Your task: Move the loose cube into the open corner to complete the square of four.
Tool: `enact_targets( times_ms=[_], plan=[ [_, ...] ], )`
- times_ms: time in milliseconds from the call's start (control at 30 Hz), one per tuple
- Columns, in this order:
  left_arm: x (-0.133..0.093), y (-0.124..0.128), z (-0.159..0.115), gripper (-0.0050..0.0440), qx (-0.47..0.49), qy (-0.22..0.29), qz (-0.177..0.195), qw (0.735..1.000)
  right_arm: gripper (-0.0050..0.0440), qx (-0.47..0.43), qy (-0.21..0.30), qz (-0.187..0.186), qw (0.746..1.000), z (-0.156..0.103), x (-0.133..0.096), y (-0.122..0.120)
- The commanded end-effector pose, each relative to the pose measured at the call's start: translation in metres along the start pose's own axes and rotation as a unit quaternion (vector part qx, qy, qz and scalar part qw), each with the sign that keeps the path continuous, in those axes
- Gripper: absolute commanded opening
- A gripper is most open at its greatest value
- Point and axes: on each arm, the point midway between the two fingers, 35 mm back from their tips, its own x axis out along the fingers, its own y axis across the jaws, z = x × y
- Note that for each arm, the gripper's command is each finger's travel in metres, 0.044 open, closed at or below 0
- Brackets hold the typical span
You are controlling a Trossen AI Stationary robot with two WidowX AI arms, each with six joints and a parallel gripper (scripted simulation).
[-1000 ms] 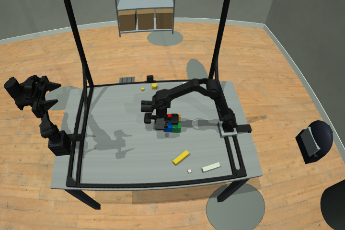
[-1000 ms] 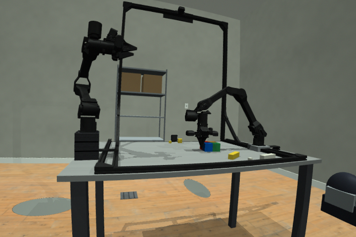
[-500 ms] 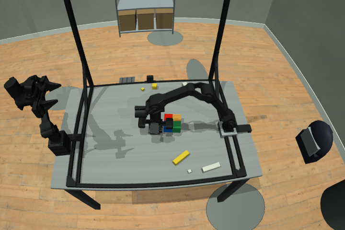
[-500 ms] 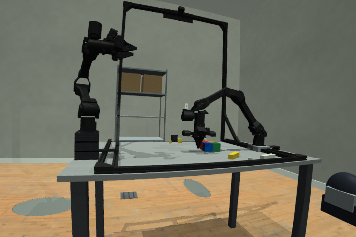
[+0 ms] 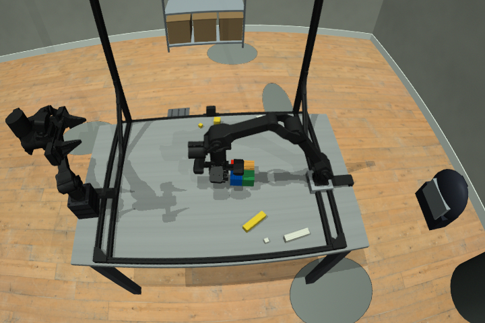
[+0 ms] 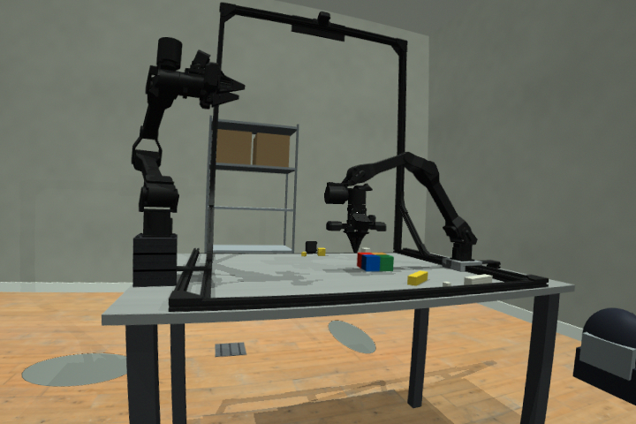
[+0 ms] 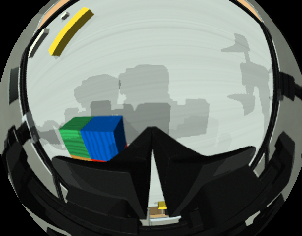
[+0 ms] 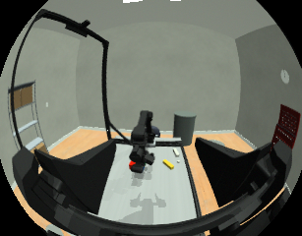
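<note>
Four cubes stand together in a block near the table's middle: red (image 5: 232,161), orange (image 5: 248,165), blue (image 5: 235,177) and green (image 5: 248,177). The red one is plain to see in the exterior view. My left gripper (image 5: 221,171) points straight down right beside the red and blue cubes, its fingers shut on nothing; in the exterior view its tip (image 6: 357,248) hangs just above the cubes' tops. In the left wrist view the shut fingers (image 7: 152,138) stand next to the blue cube (image 7: 105,137) and green cube (image 7: 75,138). My right gripper (image 5: 76,132) (image 6: 238,92) is open and empty, raised high off the table's side.
A yellow bar (image 5: 254,221), a white bar (image 5: 296,234) and a tiny white cube (image 5: 266,240) lie near the front right. Two small yellow cubes (image 5: 217,120) and a black block (image 5: 211,110) sit at the back edge. A black frame rims the table.
</note>
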Motion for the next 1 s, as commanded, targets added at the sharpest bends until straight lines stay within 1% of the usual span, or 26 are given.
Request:
enact_targets(
  times_ms=[0,300,333,400,467,533,600,767,867,967],
  plan=[
    [-0.008,-0.002,0.0,0.0,0.0,-0.001,-0.007,1.0,0.04,0.002,0.0,0.001,1.0,0.0,0.0,0.0],
    [-0.008,-0.002,0.0,0.0,0.0,-0.001,-0.007,1.0,0.04,0.002,0.0,0.001,1.0,0.0,0.0,0.0],
    [-0.004,0.0,0.0,0.0,0.0,0.0,-0.003,1.0,0.04,0.002,0.0,0.001,1.0,0.0,0.0,0.0],
    [-0.008,0.003,-0.002,0.0,0.033,0.0,-0.003,0.999,0.04,0.002,0.0,0.001,1.0,0.0,0.0,0.0],
    [-0.018,0.012,-0.009,0.0,0.127,-0.001,-0.003,0.992,0.04,0.002,0.0,0.001,1.0,0.0,0.0,0.0],
    [-0.018,0.012,-0.009,0.0,0.127,-0.001,-0.003,0.992,0.04,0.002,0.0,0.001,1.0,0.0,0.0,0.0],
    [-0.029,0.022,-0.016,0.0,0.222,-0.002,-0.004,0.975,0.04,0.002,0.0,0.001,1.0,0.0,0.0,0.0],
    [-0.045,0.04,-0.027,0.0,0.365,-0.004,-0.004,0.931,0.04,0.002,0.0,0.001,1.0,0.0,0.0,0.0],
    [-0.053,0.05,-0.032,0.0,0.446,-0.005,-0.004,0.895,0.04,0.002,0.0,0.001,1.0,0.0,0.0,0.0],
    [-0.061,0.061,-0.037,0.0,0.523,-0.005,-0.004,0.852,0.04,0.002,0.0,0.001,1.0,0.0,0.0,0.0]
  ],
)
